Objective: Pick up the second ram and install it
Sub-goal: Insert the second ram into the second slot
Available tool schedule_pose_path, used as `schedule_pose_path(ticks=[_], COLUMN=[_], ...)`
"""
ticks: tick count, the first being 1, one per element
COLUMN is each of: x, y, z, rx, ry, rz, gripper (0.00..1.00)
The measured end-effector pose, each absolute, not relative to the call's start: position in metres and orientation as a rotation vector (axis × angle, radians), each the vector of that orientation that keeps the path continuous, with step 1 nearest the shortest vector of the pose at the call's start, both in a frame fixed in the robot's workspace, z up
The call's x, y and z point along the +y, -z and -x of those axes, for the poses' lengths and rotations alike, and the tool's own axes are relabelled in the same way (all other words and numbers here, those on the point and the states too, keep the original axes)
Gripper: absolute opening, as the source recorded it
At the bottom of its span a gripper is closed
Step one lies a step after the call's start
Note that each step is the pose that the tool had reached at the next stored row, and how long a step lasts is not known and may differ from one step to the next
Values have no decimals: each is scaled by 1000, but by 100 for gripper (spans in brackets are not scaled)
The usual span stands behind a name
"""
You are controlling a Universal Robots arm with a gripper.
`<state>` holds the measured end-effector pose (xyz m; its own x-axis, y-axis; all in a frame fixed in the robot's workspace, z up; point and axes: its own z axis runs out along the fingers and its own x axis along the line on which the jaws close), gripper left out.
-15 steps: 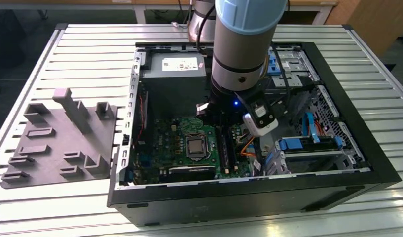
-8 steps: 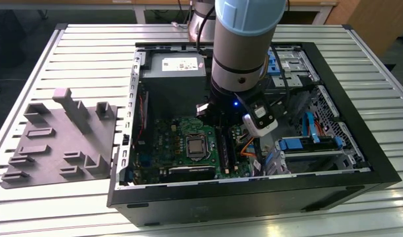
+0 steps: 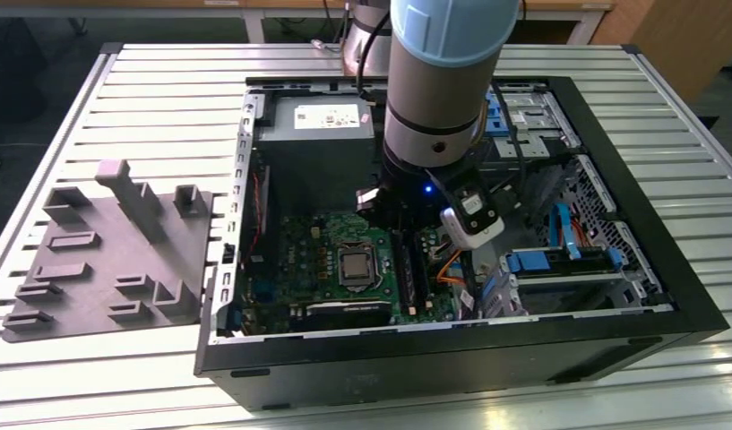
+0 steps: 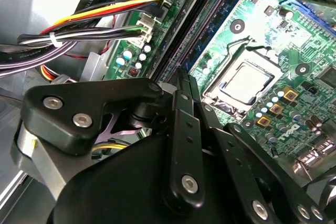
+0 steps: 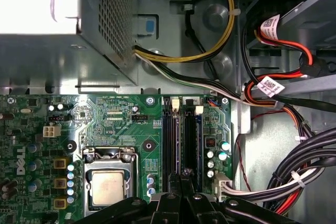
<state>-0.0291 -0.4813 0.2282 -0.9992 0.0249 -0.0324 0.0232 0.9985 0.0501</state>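
Note:
My gripper [image 5: 184,174] reaches down into the open computer case [image 3: 652,296], with its fingers shut together. The tips sit over the far part of the memory slots on the green motherboard [image 5: 115,124]. In the first wrist view the second ram [image 5: 190,140] stands edge-on as a slim dark strip in the slot running away from the tips. I cannot tell whether the tips touch it. In the second wrist view the closed fingers [image 4: 182,85] line up with the same slots. The arm [image 3: 443,90] leaves most of the slots in sight in the exterior view.
A processor socket [image 5: 107,184] lies beside the slots. Bundled cables [image 5: 294,177] run on the slots' other side. The power supply [image 3: 318,134] fills the case's far end. Blue drive-bay clips [image 3: 539,262] sit at the exterior view's right. A grey parts fixture [image 3: 115,251] lies outside the case.

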Motion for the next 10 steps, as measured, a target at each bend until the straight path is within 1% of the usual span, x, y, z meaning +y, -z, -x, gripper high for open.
schedule_pose_path(ticks=[10], x=[-481], y=[-227], z=[29], rx=[3108], ry=[-77], rz=[-37], gripper=[12])
